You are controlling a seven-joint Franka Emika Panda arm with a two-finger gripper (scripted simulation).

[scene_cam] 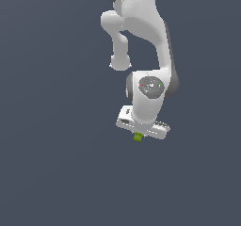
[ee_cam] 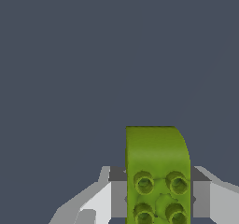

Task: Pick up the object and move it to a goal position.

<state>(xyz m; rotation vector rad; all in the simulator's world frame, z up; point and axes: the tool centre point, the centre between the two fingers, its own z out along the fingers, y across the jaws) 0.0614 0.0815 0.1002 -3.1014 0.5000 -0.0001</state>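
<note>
Gripping the block (ee_cam: 158, 171), the jaws sit closed on its sides. Its studs show only in the wrist view. The exterior view shows just a green speck under the arm (scene_cam: 143, 41), mid-frame.

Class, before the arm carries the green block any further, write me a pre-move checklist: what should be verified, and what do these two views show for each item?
1. Block is between the jaws: ok. In the wrist view the lime-green block sits between the two grey fingers.
2. Jaws closed on it: ok. Both fingers appear to press against the block's sides.
3. Block seated well in the gripper: cannot tell. The exterior view shows only a small green tip below the white hand.
4. Block straight, not skewed: ok. Its sides run parallel to the fingers.
5. Goal position located: cannot tell. No marker shows in either view.
6. Path free of obstacles: ok. Only plain dark background surrounds the arm.
</note>
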